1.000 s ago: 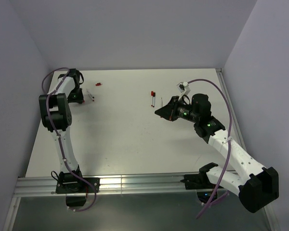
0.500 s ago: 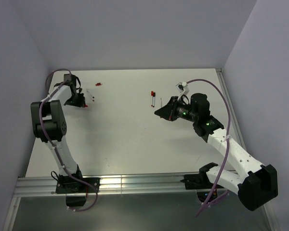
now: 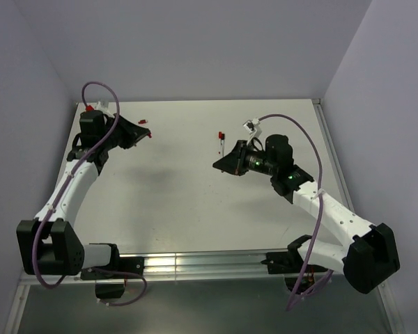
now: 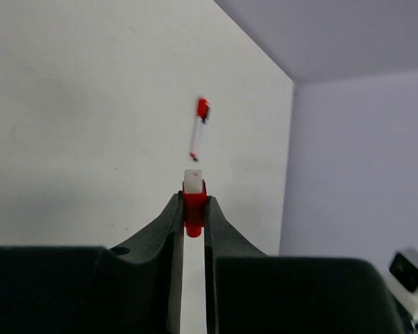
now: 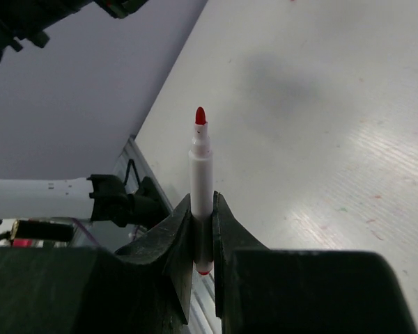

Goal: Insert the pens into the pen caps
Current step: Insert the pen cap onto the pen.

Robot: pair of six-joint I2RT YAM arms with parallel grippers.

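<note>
left fingers (image 4: 166,226) pinched narrow on a red pen cap (image 4: 194,203), off the bench (image 4: 70,104). right fingers (image 5: 175,236) clamped on a white pen (image 5: 200,174), red tip exposed, pointing away from the wrist.

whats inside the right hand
A white-barrelled pen with a bare red tip, clamped upright in the right hand. The fingers leave most of its lower barrel in view.

A white table (image 3: 188,209) sits boxed by 3 plain lavender walls (image 3: 195,49) at 9, 12 and 3 o'clock, with a metal rail (image 3: 209,263) at 6 o'clock.
</note>
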